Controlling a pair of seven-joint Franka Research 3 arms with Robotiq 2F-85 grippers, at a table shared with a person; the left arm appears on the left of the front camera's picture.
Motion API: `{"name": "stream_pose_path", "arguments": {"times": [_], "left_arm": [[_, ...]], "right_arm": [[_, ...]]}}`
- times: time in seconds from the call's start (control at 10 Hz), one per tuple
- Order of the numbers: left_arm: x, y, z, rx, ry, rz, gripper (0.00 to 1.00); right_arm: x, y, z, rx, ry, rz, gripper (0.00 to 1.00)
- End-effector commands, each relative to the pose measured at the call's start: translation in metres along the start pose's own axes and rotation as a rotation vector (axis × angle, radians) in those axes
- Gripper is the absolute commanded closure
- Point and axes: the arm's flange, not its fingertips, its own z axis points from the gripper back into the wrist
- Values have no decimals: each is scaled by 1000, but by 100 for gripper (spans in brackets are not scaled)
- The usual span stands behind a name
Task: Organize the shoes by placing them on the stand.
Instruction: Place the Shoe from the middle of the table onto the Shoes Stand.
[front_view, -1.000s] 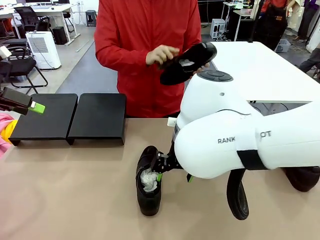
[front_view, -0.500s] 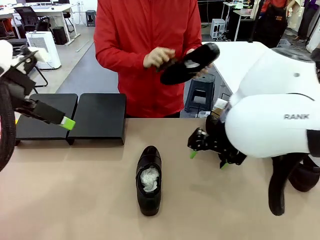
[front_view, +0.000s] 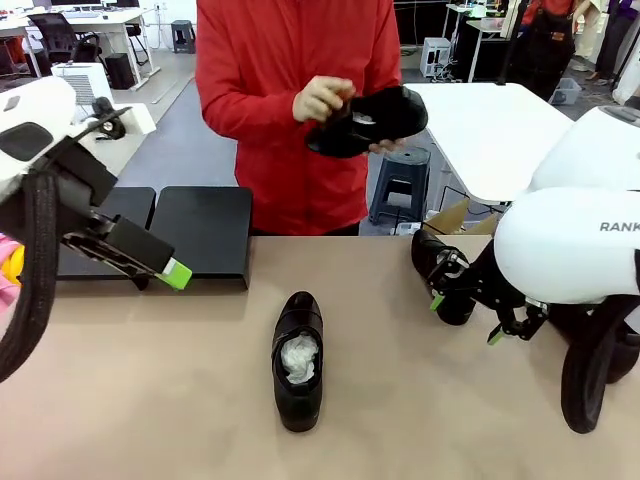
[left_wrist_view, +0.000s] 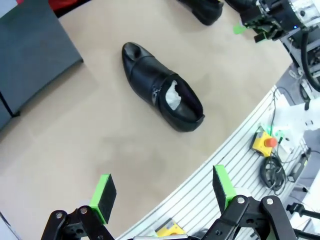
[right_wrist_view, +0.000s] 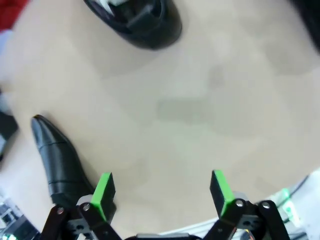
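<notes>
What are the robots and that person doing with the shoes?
The person holds one shoe up in both hands. The left gripper and the right gripper hang open, holding nothing. A second shoe lies mid-table, a third shoe beside the right gripper. No shoe sits on the stand yet.

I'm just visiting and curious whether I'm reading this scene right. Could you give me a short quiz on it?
1. True or false: the left gripper and the right gripper are both open and empty.
2. Who holds the raised shoe: A) left gripper, B) right gripper, C) the person's hands?
3. Fill in: the middle shoe is stuffed with white ____.
Key: 1 true; 2 C; 3 paper.
</notes>
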Motion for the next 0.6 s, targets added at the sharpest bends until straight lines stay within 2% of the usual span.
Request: {"name": "stream_pose_path", "arguments": {"times": [0.0,0.1,0.2,0.3,0.5], "left_arm": [[-1,-8,-3,-10,12,-4,0],[1,-44,-20,77,83,17,0],[1,-74,-50,189,49,118,0],[-3,-103,-74,173,32,144,0],[-1,-133,-104,214,58,214,0]], "right_arm": [[-10,7,-1,9,-1,70,0],[-10,7,-1,9,-1,70,0],[-10,7,-1,9,-1,70,0],[-10,7,-1,9,-1,70,0],[-10,7,-1,9,-1,70,0]]}}
